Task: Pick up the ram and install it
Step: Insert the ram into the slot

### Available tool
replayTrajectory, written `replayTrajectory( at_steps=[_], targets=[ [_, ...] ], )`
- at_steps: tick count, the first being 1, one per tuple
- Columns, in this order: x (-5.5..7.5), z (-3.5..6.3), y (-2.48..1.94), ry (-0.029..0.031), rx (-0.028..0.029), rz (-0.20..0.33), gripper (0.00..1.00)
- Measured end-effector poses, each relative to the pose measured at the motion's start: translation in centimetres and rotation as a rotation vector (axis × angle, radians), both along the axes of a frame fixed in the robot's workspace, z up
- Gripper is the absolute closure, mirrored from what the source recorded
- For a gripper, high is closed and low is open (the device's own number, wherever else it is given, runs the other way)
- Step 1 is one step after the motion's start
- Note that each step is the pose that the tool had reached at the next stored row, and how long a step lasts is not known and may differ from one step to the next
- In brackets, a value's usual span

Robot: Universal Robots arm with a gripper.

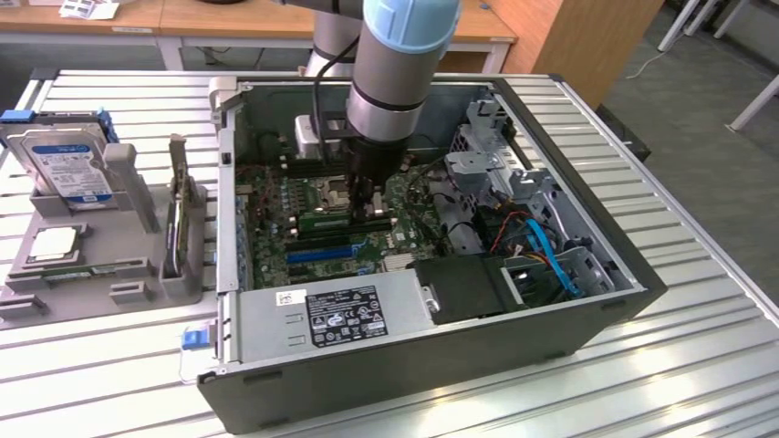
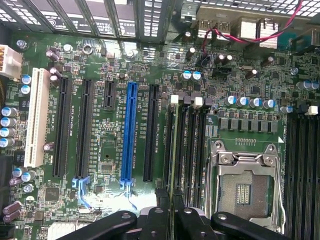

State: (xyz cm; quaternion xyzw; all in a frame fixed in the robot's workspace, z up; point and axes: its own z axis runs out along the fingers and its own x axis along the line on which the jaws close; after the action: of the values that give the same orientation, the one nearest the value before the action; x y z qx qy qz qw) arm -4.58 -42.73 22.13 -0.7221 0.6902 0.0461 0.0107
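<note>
The ram (image 2: 173,150) shows edge-on in the wrist view as a thin green strip, lined up along the black memory slots (image 2: 192,150) beside the empty processor socket (image 2: 243,187). My gripper (image 2: 172,220) is shut on the ram, one black finger (image 2: 155,222) on each side of it. I cannot tell whether its lower edge is seated in a slot or just above one. In the exterior view the gripper (image 1: 368,208) reaches straight down into the open computer case (image 1: 426,383), over the middle of the green motherboard (image 1: 323,242).
Blue and black expansion slots (image 2: 130,132) run beside the memory slots. Power supply (image 1: 328,315), drive cage (image 1: 487,155) and blue cables (image 1: 554,260) crowd the case. A grey fixture (image 1: 73,274) at the exterior view's left holds a hard drive (image 1: 67,164), a silver processor (image 1: 55,242) and an upright card (image 1: 182,219).
</note>
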Motion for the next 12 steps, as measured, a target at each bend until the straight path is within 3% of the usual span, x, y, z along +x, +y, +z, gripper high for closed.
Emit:
replayTrajectory(
  at_steps=[12],
  targets=[
    [-0.02,-0.15,0.00,0.0001,-0.0004,0.000,0.86]
  ],
)
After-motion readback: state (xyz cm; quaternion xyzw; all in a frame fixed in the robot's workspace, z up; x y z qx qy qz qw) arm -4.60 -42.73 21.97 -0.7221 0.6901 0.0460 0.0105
